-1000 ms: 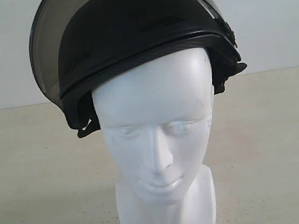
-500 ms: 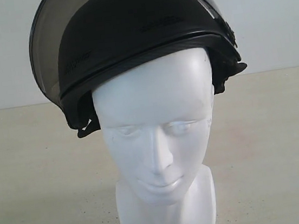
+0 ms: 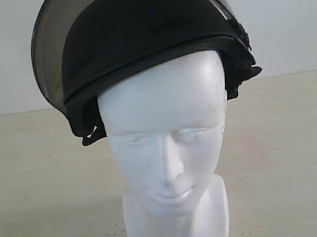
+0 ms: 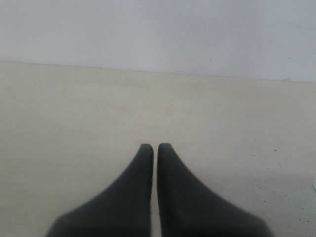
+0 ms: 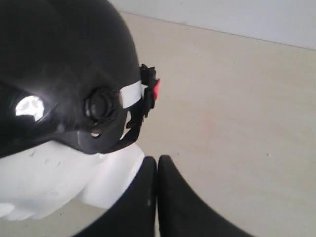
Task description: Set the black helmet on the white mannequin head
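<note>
The helmet (image 3: 137,40) sits on the head (image 3: 168,152) like a cap over its contents: the crown is inside the shell, while the brow, face and neck stand clear below the rim. It sits askew, with the rim lower on the left arm's side and higher across the forehead. The smoky visor (image 3: 47,57) is swung up over the shell. The head stands upright on its squarish base on the tabletop (image 3: 41,196), well forward of the far edge, where the tabletop meets the pale wall (image 3: 285,16).

In the right wrist view we look down the side of the helmet at its round visor pivot (image 5: 101,106). The chin strap (image 5: 133,128) hangs loose under the pivot, with a small red tab (image 5: 155,91) beside it. The right jaws are pressed together and hold nothing. Their fingertips (image 5: 165,165) are well clear of the head's neck, and they do not touch it.

The left jaws are also closed and empty, with the fingertips (image 4: 146,150) meeting on a hairline gap. They are held low over bare tabletop and point toward its far edge.

Bare surface spreads on both sides of the head and out to that far edge.
</note>
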{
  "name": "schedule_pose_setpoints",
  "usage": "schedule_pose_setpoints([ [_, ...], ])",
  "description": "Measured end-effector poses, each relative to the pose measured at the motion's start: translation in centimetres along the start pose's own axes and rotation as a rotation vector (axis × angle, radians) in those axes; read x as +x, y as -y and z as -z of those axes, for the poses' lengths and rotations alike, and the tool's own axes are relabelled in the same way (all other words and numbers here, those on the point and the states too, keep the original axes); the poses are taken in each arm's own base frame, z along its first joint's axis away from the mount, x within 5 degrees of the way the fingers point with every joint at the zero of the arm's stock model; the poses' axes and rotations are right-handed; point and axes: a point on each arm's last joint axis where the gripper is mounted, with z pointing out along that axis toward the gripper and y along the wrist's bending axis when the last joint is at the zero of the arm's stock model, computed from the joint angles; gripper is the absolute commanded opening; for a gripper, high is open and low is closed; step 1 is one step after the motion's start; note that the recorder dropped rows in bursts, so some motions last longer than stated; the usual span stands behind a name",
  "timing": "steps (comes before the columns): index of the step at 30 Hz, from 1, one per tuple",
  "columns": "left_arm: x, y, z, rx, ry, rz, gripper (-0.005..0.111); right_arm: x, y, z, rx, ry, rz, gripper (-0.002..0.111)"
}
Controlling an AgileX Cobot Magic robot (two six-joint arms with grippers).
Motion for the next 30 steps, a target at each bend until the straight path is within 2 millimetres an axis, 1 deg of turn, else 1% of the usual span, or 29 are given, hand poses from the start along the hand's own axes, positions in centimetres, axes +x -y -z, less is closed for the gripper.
schedule_pose_setpoints([
  [5,0.0,0.0,0.0,0.000,0.000,0.000,0.004,-1.1,1.9,-0.6,-0.047,0.062,-0.117,0.000],
  [9,0.0,0.0,0.0,0.000,0.000,0.000,0.004,-2.0,2.3,-1.0,-0.159,0.126,-0.168,0.000],
  [13,0.0,0.0,0.0,0.000,0.000,0.000,0.004,-3.0,2.9,-2.5,-0.224,0.153,-0.203,0.000],
  [17,0.0,0.0,0.0,0.000,0.000,0.000,0.004,-4.3,3.2,-4.2,-0.276,0.138,-0.238,0.000],
  [21,0.0,0.0,0.0,0.000,0.000,0.000,0.004,-5.4,3.4,-5.4,-0.322,0.116,-0.257,0.000],
  [24,0.0,0.0,0.0,0.000,0.000,0.000,0.004,-6.3,3.4,-5.5,-0.339,0.120,-0.254,0.000],
  [27,0.0,0.0,0.0,0.000,0.000,0.000,0.004,-7.0,3.3,-5.1,-0.350,0.128,-0.238,0.000],
  [30,0.0,0.0,0.0,0.000,0.000,0.000,0.004,-7.2,3.2,-4.9,-0.361,0.123,-0.232,0.000],
])
